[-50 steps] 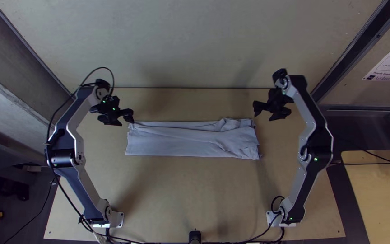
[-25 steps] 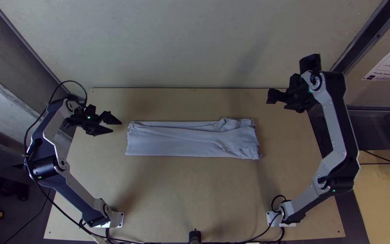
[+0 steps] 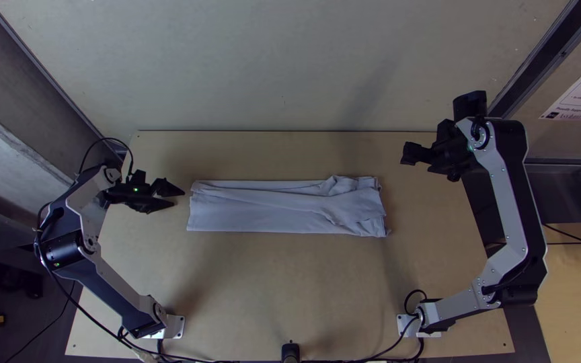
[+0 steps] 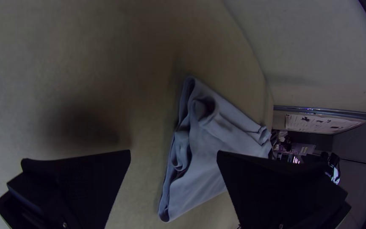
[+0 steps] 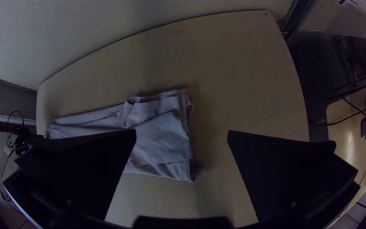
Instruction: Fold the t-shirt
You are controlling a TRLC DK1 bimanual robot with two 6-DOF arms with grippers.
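The left gripper (image 4: 173, 151), jaws apart, is just left of the t-shirt (image 3: 263, 212); pinching only the upper layer there could peel the folds open. The t-shirt lies mid-way across the table (image 3: 257, 289) as a folded band, and its rumpled right end could slip loose if lifted unevenly. Its long axis runs left to right; where the collar points I can't tell. The right gripper (image 5: 182, 131), open too, is farther right, towards the far side
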